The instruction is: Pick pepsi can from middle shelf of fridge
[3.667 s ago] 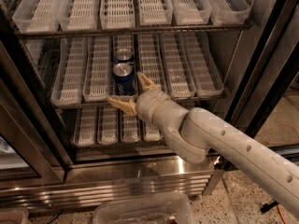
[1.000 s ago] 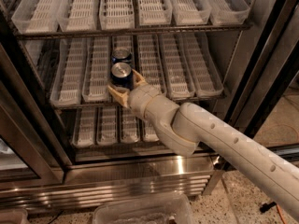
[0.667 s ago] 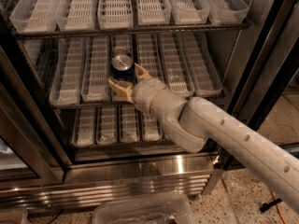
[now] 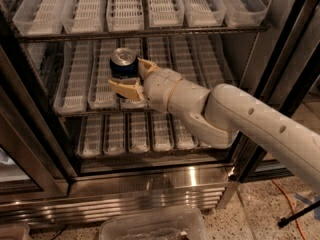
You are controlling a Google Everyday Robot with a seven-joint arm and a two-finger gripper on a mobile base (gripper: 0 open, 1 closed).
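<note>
Camera view: grasp looks done, pepsi can in the gripper, pull-out left to do.
Near to far: plastic tub (image 4: 150, 227) on floor at 6 o'clock, then fridge (image 4: 150, 181) w/ steel base across the bottom. Arm (image 4: 250, 119) comes in from 4 o'clock twd centre-left. Gripper (image 4: 125, 72) sits at approx 10 o'clock of frame, jaws clamped on pepsi can (image 4: 123, 63), one tan finger under/left, other at its right side. Can is upright, silver top showing, over front of middle shelf (image 4: 75, 79), 3rd lane from left. Can't tell if the base is clear of the tray, finger hides it. My read: pick approx 2/3 done; remaining is lift clear & withdraw out the door w/o clipping the rack above at 12.
</note>
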